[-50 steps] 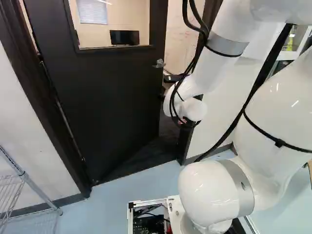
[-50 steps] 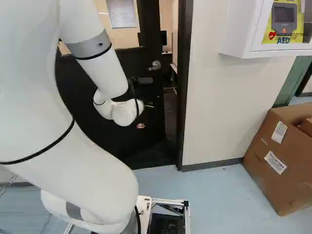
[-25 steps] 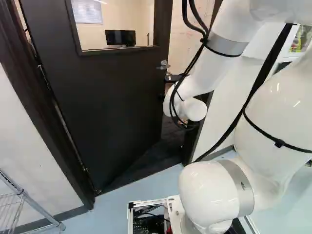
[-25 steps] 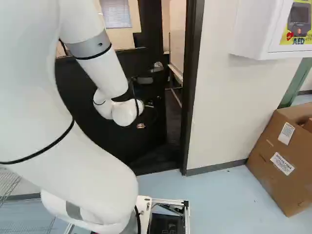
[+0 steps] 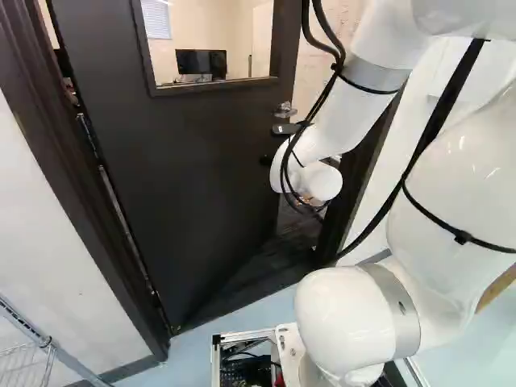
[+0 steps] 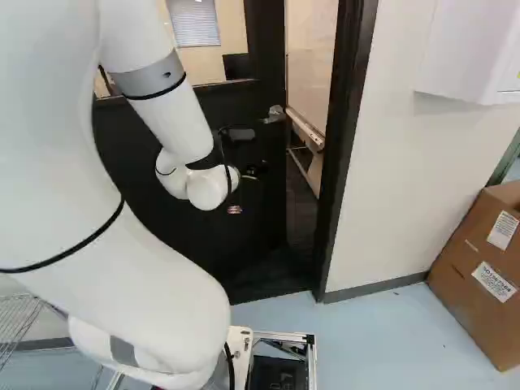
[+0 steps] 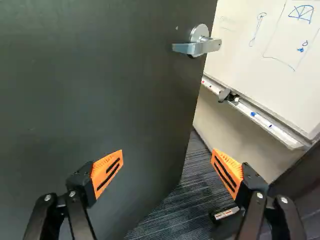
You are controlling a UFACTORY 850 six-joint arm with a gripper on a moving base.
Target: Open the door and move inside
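Note:
The dark door [image 5: 185,177] with a window stands ajar, swung away from the arm. Its silver lever handle [image 6: 275,114] sits near the free edge; in the wrist view the handle [image 7: 197,42] is ahead of the gripper, beyond its fingers. My gripper [image 6: 235,210] shows small and low against the door in the right base view, largely hidden by the wrist. In the wrist view the gripper [image 7: 167,157] is open, nothing between its orange pads. One finger is before the door face, the other before the gap; contact cannot be told.
The doorway's dark frame post [image 6: 345,146] rises right of the gap. Beyond are dark carpet [image 7: 185,200] and a whiteboard [image 7: 265,45] with a tray. A wire rack [image 5: 28,363] stands at the left, a cardboard box [image 6: 479,272] at the right, below a white wall cabinet [image 6: 467,53].
The base has moved, turning left; door, frame and box shift rightward in both base views. The gap beside the door looks wider. The arm holds its pose against its lowest joint.

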